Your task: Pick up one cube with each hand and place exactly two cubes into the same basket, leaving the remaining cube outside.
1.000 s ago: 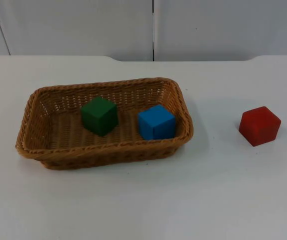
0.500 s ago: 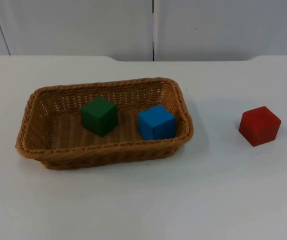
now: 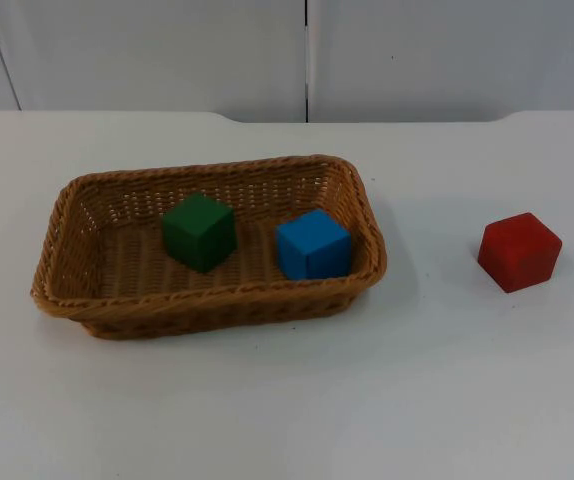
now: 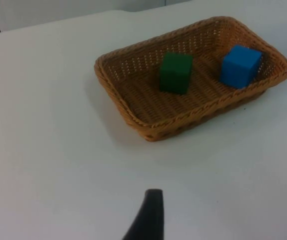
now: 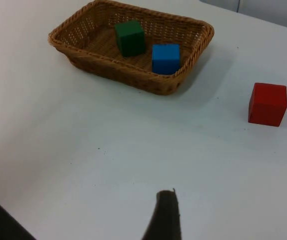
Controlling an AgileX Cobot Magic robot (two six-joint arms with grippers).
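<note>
A woven brown basket (image 3: 207, 296) sits left of the table's centre. Inside it a green cube (image 3: 199, 231) rests near the middle and a blue cube (image 3: 313, 244) by the right wall, a small gap between them. A red cube (image 3: 519, 251) stands alone on the table far to the right. My left gripper (image 4: 151, 215) waits high over bare table, well back from the basket (image 4: 133, 119). My right gripper (image 5: 166, 215) waits likewise, far from the basket (image 5: 133, 76) and the red cube (image 5: 267, 104). Neither touches anything.
The white table (image 3: 287, 400) ends at the grey partition wall (image 3: 307, 55) behind the basket. A broad stretch of table lies between the basket and the red cube.
</note>
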